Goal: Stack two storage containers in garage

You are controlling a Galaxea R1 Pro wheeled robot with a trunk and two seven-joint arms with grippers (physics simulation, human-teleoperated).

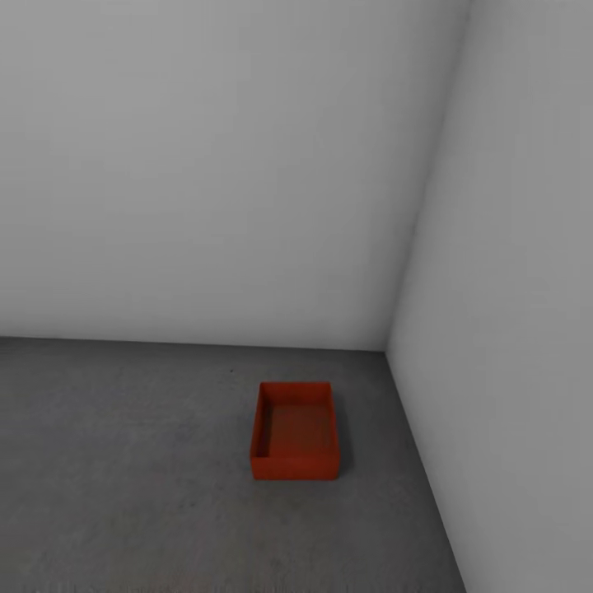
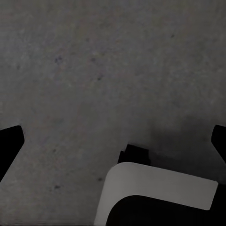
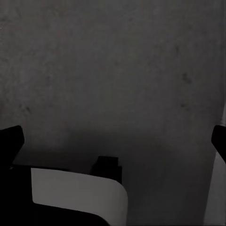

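One orange-red storage container [image 1: 295, 432] sits lidless and empty on the dark grey concrete floor [image 1: 123, 461] of the garage, close to the corner where two pale grey walls meet. In the left wrist view, my left gripper [image 2: 115, 141] hangs open over bare floor [image 2: 94, 70], its dark fingertips [image 2: 10, 141] at the frame's sides. My right gripper [image 3: 115, 141] is likewise open above the concrete [image 3: 117, 70], with nothing between its fingers [image 3: 11, 141].
The back wall [image 1: 206, 165] and the right wall [image 1: 511, 329] close off the corner behind and beside the container. A white part of my own body [image 2: 150, 188] shows below the left gripper, and a similar white part [image 3: 80, 193] below the right.
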